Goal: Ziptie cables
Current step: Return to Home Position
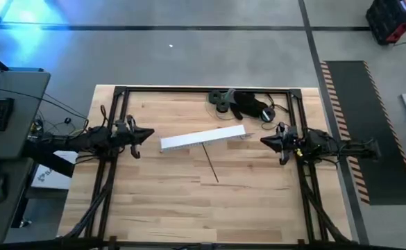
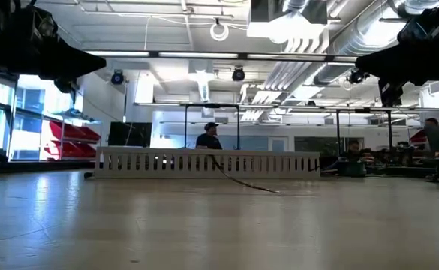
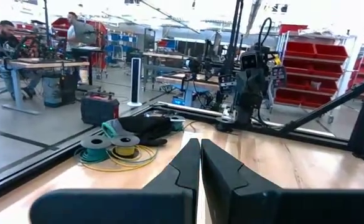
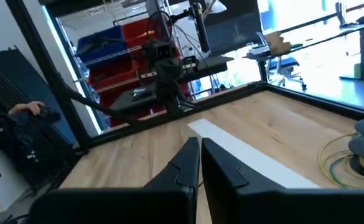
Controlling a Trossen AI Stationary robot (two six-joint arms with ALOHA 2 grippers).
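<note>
The cables [image 1: 211, 163] lie as one slim dark bundle on the wooden table. Their far end is at the white comb-toothed rail [image 1: 203, 138] and they run slanting toward the near edge; the low view shows them [image 2: 243, 182] in front of the rail [image 2: 208, 163]. My left gripper [image 1: 150, 133] hovers left of the rail, shut and holding nothing [image 3: 200, 163]. My right gripper [image 1: 262, 141] hovers right of the rail, also shut and holding nothing [image 4: 200, 163]. Both point toward the rail.
At the table's far edge lie wire spools [image 3: 113, 147] on a yellow coil, beside a dark bundle of gear [image 1: 248, 105]. A black frame [image 1: 119, 90] runs around the table. People sit at desks in the room behind.
</note>
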